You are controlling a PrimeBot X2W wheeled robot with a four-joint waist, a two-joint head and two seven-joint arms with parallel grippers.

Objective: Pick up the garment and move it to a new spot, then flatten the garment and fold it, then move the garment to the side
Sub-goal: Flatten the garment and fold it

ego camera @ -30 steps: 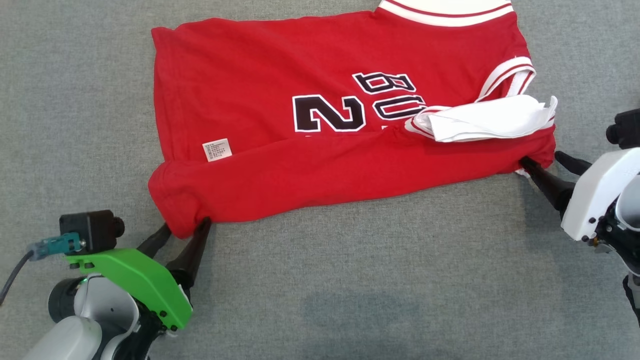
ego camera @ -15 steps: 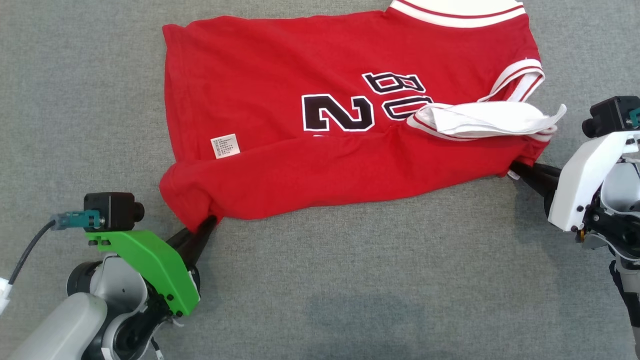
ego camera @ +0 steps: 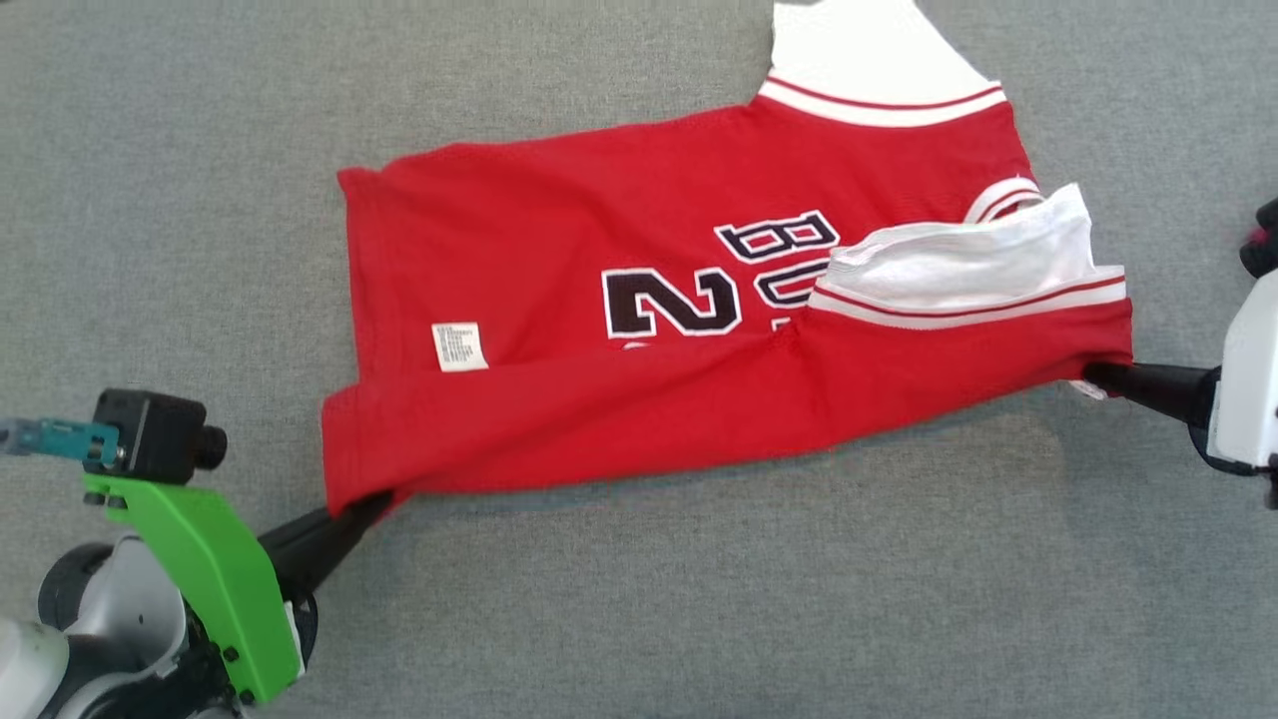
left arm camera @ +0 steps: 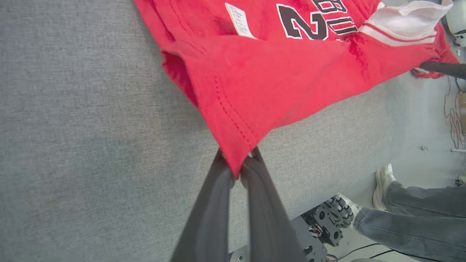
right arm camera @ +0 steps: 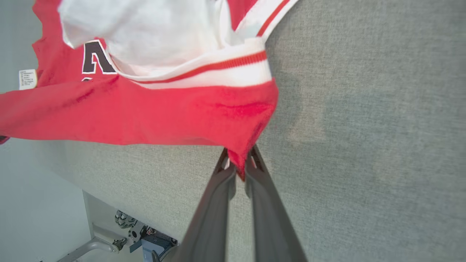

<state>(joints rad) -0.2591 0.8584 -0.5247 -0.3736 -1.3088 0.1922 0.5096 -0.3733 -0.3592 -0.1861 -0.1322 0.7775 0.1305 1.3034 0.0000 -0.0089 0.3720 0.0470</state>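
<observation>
The garment (ego camera: 619, 399) is a red jersey with white trim and black lettering, lying half folded on the grey surface. Its near edge is raised and stretched between both grippers. My left gripper (ego camera: 371, 501) is shut on the jersey's near left corner; the left wrist view shows that corner (left arm camera: 238, 160) pinched between the dark fingers (left arm camera: 204, 214). My right gripper (ego camera: 1093, 374) is shut on the near right corner, where red cloth (right arm camera: 238, 160) is clamped between its fingers (right arm camera: 267, 218). A white sleeve (ego camera: 958, 265) lies folded over the red front.
Grey felt-like tabletop (ego camera: 699, 599) lies all around the garment. In the left wrist view a person's legs in grey trousers (left arm camera: 418, 214) and a white shoe (left arm camera: 382, 182) stand past the table's edge, beside the robot's base (left arm camera: 327, 222).
Both grippers went from open to shut on the jersey's near corners. They have pulled apart and lifted, so the near fold is now taut. The camera has shifted too.
</observation>
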